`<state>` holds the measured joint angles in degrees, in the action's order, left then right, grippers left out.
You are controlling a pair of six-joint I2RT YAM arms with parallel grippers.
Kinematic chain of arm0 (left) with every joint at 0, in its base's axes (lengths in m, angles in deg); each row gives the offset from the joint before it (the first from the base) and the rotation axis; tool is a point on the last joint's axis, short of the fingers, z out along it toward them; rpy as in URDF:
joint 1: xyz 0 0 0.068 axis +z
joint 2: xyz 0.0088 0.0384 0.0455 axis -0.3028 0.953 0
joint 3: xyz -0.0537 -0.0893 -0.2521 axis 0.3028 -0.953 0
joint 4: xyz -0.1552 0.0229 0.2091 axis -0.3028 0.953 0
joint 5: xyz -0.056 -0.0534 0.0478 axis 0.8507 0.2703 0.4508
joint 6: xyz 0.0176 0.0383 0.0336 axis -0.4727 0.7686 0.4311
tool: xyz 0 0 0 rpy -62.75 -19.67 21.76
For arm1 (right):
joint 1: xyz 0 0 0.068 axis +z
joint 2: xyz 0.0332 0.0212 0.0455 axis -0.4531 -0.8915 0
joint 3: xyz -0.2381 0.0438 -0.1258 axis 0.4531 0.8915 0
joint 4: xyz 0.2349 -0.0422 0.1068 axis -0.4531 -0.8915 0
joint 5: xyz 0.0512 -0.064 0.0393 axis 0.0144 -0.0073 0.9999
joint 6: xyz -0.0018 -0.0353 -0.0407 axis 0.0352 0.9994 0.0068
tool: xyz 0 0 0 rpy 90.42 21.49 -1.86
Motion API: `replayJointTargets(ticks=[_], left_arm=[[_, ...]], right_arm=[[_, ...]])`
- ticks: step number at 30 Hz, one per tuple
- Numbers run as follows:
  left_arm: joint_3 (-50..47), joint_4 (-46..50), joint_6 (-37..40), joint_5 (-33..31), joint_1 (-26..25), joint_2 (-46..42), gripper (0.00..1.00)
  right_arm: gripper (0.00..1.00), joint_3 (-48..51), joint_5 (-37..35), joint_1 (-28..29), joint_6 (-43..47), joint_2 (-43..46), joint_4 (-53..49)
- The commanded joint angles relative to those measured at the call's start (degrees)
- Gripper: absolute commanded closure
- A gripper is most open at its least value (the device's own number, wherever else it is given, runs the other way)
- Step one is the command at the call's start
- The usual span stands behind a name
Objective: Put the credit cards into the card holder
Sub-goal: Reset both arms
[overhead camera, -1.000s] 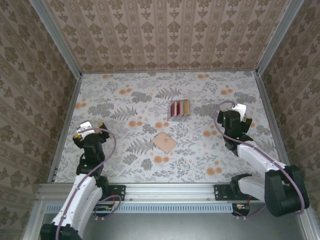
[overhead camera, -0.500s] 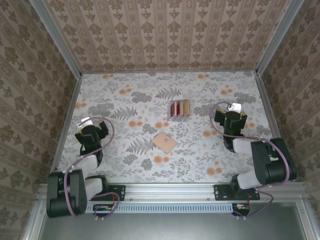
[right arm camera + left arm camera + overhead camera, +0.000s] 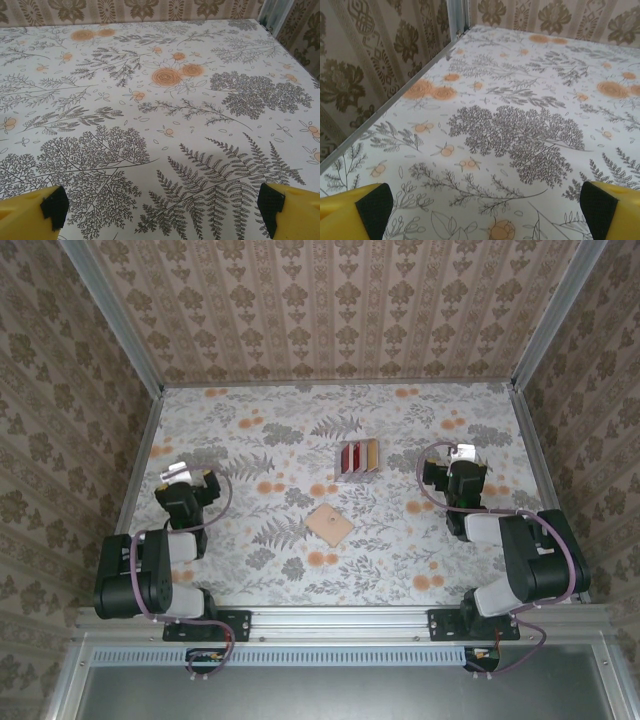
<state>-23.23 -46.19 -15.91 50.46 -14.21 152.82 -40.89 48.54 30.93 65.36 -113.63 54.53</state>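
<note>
— Where are the credit cards (image 3: 357,457) found?

— They are seen from above, laid side by side in a short row of red, dark red and tan-yellow. They lie to the left of the right hand (image 3: 452,460) and well apart from it. The card holder (image 3: 329,525) is laid flat and closed, pinkish-tan side up and turned corner-on. It sits just nearer the arm bases than the cards and apart from them, between the two hands and well clear of both.

— How are the hands held?

— Both are spread wide. From the left wrist, the left hand (image 3: 482,210) is shown with its yellow, black-padded fingers (image 3: 355,207) at the two lower corners and bare worktop (image 3: 520,130) between them. The same is seen of the right hand from the right wrist.

— What else is given by the wrist views?

— The cloth is shown close up: grey ferns and leafy sprays with orange blossoms on white. From the left wrist, a metal corner post (image 3: 457,17) is made out beyond the left hand, where two walls (image 3: 330,310) meet.

— And the room?

— The worktop is enclosed on three sides by walls papered in a brown damask pattern.
</note>
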Motion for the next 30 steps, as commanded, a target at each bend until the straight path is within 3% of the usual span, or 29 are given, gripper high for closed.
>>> replayJointTargets(ticks=[1, 4, 5, 7, 9, 19, 30], left_arm=[[-0.41, -5.98, 2.43, 2.29, -0.36, 0.87, 0.0], [-1.5, -13.89, 5.3, 4.15, -2.06, 7.54, 0.0], [-1.41, -20.44, 7.25, 3.39, -2.84, 10.9, 0.0], [-0.75, -11.96, 6.02, 2.2, -3.29, 6.69, 0.0], [1.38, -11.24, 7.26, -0.68, -4.34, 8.4, 0.0], [7.12, 0.11, 9.43, -1.84, -6.81, 8.09, 0.0], [7.61, 0.54, 9.62, -1.91, -6.93, 8.19, 0.0]], right_arm=[[0.0, -0.89, 2.72, -0.69, 0.96, -0.54, 2.87], [0.0, 0.6, 4.51, -1.13, 1.32, -1.93, 6.7], [0.0, 0.87, 4.89, -1.25, 1.32, -2.36, 7.65], [0.0, 0.85, 4.98, -1.26, 1.26, -2.28, 7.49], [0.0, 0.93, 4.98, -1.22, 1.26, -2.2, 7.49], [0.0, 1.49, 4.67, -0.91, 1.72, -2.38, 8.68], [0.0, 1.47, 4.64, -0.91, 1.7, -2.38, 8.69]])
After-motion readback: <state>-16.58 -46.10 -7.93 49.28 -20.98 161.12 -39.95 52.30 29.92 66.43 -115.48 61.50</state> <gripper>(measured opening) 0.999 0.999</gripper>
